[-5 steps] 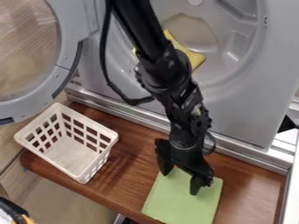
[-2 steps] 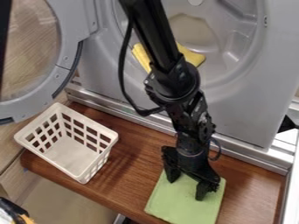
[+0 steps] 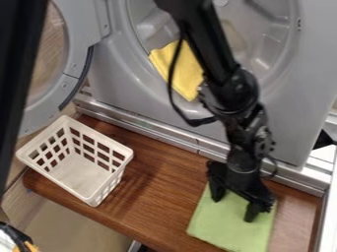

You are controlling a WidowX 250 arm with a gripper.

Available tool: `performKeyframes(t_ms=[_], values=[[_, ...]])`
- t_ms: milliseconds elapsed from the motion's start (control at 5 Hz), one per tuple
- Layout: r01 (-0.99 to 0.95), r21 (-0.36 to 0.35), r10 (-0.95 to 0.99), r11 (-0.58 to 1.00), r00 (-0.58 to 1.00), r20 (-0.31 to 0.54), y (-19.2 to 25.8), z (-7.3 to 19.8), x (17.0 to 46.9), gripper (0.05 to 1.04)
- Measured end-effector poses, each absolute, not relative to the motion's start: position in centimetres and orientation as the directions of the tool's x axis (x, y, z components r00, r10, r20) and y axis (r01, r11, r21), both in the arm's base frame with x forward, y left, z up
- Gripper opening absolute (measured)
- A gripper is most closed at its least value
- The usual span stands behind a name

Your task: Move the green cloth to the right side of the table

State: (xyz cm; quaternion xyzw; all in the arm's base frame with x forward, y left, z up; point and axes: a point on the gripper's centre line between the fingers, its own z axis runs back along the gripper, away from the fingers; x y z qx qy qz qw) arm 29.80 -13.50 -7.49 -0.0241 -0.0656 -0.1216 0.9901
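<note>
Green cloth [image 3: 227, 225] flat beneath my hand [image 3: 235, 208], right side of the tabletop [image 3: 154, 172].
My hand is unclenched, its two fingers spread apart, tips down on the cloth. Well apart to the left sits a white basket [image 3: 52, 178]; behind, a yellow cloth [image 3: 181, 69] lies at the round opening of a grey machine [image 3: 283, 130], its door [image 3: 39, 115] open.

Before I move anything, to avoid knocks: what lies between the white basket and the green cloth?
The camera view shows bare brown table between the white basket and the green cloth.
</note>
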Motion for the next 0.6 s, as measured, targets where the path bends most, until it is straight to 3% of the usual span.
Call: performKeyframes(t_ms=[600], values=[[0.12,-0.019,-0.118,0.993,0.988,0.095,-17.4,-7.6,32.4,1.001]])
